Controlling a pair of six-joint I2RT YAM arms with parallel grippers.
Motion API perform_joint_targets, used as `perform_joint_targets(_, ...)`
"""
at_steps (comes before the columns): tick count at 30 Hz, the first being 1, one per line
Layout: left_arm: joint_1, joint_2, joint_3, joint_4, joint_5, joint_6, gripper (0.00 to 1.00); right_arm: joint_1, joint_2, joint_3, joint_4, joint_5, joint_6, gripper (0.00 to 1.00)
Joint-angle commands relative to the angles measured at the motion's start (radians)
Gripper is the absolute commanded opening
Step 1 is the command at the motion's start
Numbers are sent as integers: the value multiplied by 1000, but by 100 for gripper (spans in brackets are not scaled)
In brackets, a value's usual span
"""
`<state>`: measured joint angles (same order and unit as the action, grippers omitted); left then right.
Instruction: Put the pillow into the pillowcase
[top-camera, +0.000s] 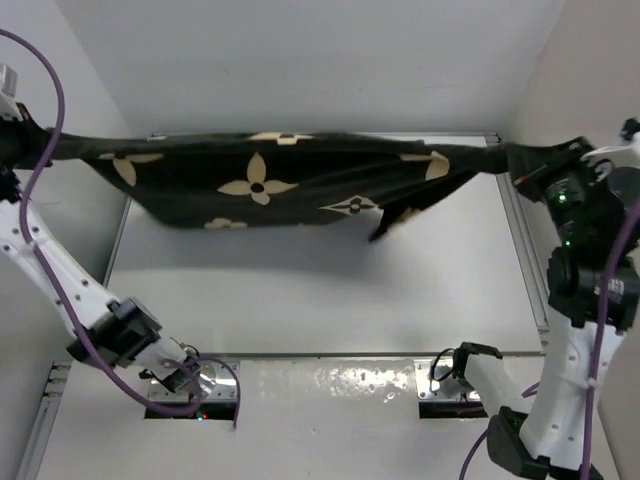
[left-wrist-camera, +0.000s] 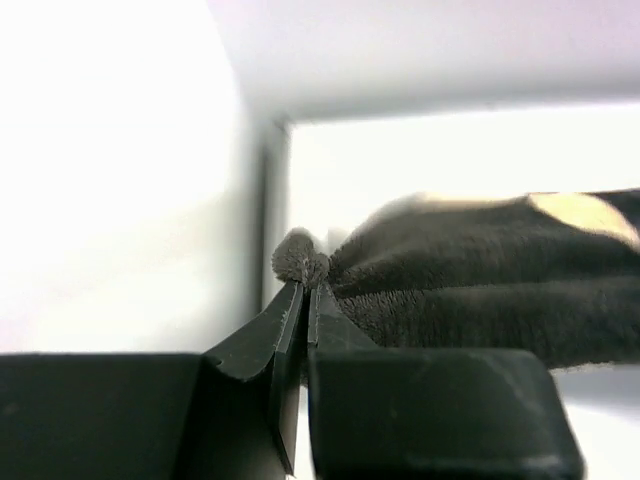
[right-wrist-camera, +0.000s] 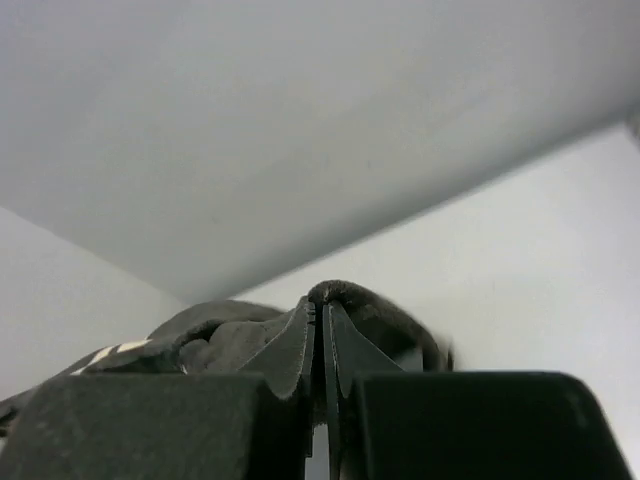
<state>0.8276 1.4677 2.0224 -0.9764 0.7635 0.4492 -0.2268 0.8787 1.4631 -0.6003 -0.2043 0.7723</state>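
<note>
The pillowcase (top-camera: 270, 180) hangs stretched like a hammock across the far half of the white table (top-camera: 320, 300), running from about 10 o'clock to 2 o'clock in the overhead view. It is black plush with tan four-petal flowers. Its top edge is pulled taut and its belly sags toward 6 o'clock, with a dark flap (top-camera: 385, 225) dangling right of centre.

The left gripper (top-camera: 45, 146) is at the 9 o'clock end. In its wrist view its jaws (left-wrist-camera: 305, 290) are pressed nearly together on a small bunched tuft of the fabric (left-wrist-camera: 480, 290).

The right gripper (top-camera: 508, 160) is at the 3 o'clock end. In its wrist view its fingers are likewise closed tight (right-wrist-camera: 320, 305), with a fold of the dark cloth (right-wrist-camera: 220, 330) pinched over the tips.

A pale back wall (top-camera: 300, 60) stands behind the cloth at 12 o'clock, and side walls close in on both flanks. A purple cable (top-camera: 52, 110) loops along the left arm. The two arm bases (top-camera: 190, 385) sit at 7 and 5 o'clock, well apart from the fabric.

The left gripper is cut off by the frame edge in the overhead view. The sagging cloth hides the table beneath it, so it cannot be told whether its lowest edge touches the surface. It also cannot be told whether the case is open or what it holds. Both wrist views are blurred up close.
</note>
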Motion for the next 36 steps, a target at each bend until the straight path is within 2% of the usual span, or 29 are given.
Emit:
perform_joint_targets(1, 4, -191, 30, 272, -84, -167, 0, -11, 0, 161, 7, 173, -63, 0)
perform_joint_targets(4, 5, -178, 179, 257, -164, -227, 0, -11, 16, 308, -18, 259, -93, 0)
perform_joint_targets(7, 5, -184, 205, 283, -211, -254, 0, -11, 35, 394, -42, 296, -117, 0)
perform_joint_targets(10, 2, -185, 228, 278, -198, -265, 0, -11, 43, 405, -49, 312, -126, 0)
perform_joint_targets(13, -1, -185, 191, 274, -133, -293, 0, -11, 42, 338, -43, 301, -114, 0)
perform_joint_targets(16, -4, -194, 86, 295, -101, -329, 0, -11, 20, 206, -14, 316, -105, 0)
perform_joint_targets(21, -42, -191, -149, 332, -144, -334, 0, -11, 9, -13, 85, 358, -108, 0)
perform_joint_targets(25, -134, -173, -351, 428, -205, -328, 0, -9, 119, -93, 166, 316, -102, 0)
perform_joint_targets(26, -186, -168, -429, 455, -226, -326, 0, 6, 143, -131, 219, 303, -94, 0)
perform_joint_targets(28, -260, -136, -531, 552, -304, -322, 0, 32, 222, -173, 273, 322, -93, 0)
perform_joint_targets(31, -326, -9, -567, 651, -406, -363, 0, 92, 317, -214, 378, 403, -105, 0)
perform_joint_targets(34, -344, 172, -481, 700, -472, -437, 0, 136, 478, -181, 453, 450, -126, 0)
perform_joint_targets(35, -350, 266, -403, 700, -493, -473, 0, 151, 562, -140, 477, 474, -134, 0)
perform_joint_targets(36, -351, 307, -403, 696, -494, -484, 0, 159, 604, -114, 487, 486, -133, 0)
